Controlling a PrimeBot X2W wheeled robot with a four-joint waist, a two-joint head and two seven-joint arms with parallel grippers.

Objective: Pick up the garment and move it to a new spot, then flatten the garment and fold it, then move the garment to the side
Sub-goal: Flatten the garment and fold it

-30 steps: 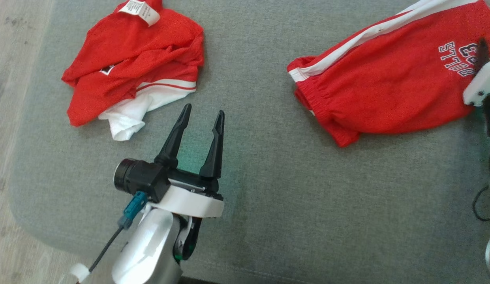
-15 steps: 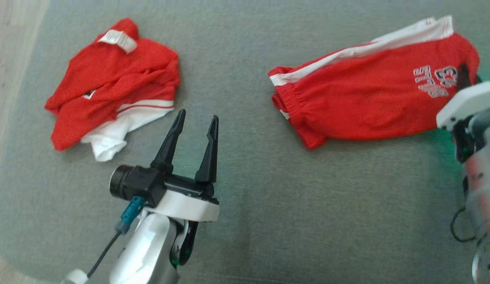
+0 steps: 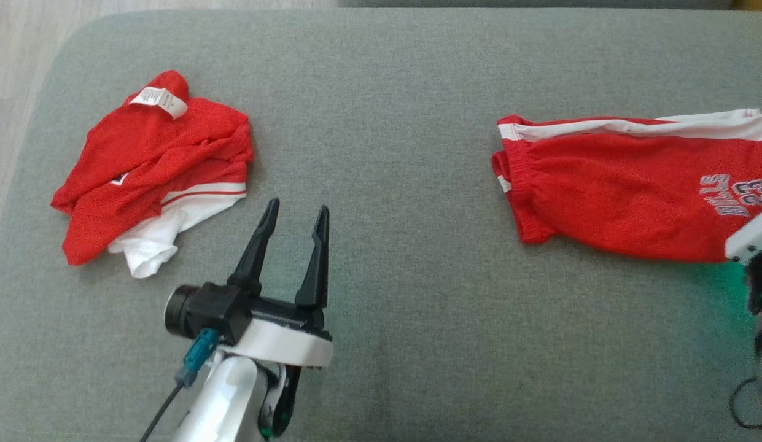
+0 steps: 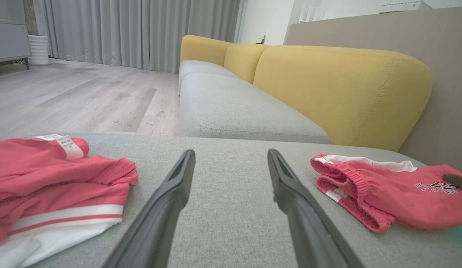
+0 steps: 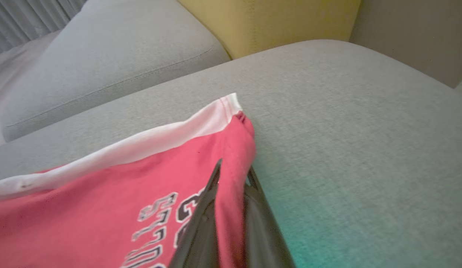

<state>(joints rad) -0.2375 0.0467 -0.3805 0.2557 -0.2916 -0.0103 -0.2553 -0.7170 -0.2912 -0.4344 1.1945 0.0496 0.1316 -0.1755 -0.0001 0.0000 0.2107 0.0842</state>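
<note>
Red shorts (image 3: 620,202), right of frame on grey cushion (image 3: 387,344), pinched by clamped right gripper (image 5: 232,173); left gripper (image 3: 295,212) lower left, spread wide, holding nothing.

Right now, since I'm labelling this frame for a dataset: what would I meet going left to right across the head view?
crumpled red and white garment → left gripper, open, over the grey cushion → red shorts running off the right edge.
</note>
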